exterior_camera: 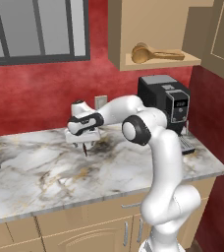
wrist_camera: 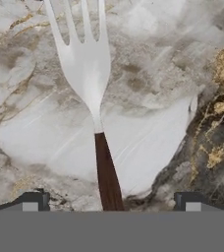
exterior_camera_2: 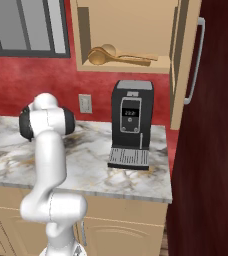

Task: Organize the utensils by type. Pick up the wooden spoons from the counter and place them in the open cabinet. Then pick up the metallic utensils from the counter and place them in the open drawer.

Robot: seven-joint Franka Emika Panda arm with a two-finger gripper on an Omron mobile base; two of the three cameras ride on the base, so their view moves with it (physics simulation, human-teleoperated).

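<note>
Fingers (wrist_camera: 30, 203): spread wide, fork (wrist_camera: 87, 64) with dark handle lying between them, not visibly clamped. Fork: over marble bench (exterior_camera: 45, 172), contact unclear. Wooden spoons (exterior_camera: 155, 53): both on open cabinet (exterior_camera: 153, 29) shelf, above coffee machine (exterior_camera_2: 131, 125).

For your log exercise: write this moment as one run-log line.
spoons: both in cabinet | gripper: over counter, jaws apart | fork: between fingertips, grip unclear

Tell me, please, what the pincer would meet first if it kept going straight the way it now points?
Probably the fork lying below the pincer, then the marble counter under it; depth is unclear.
</note>
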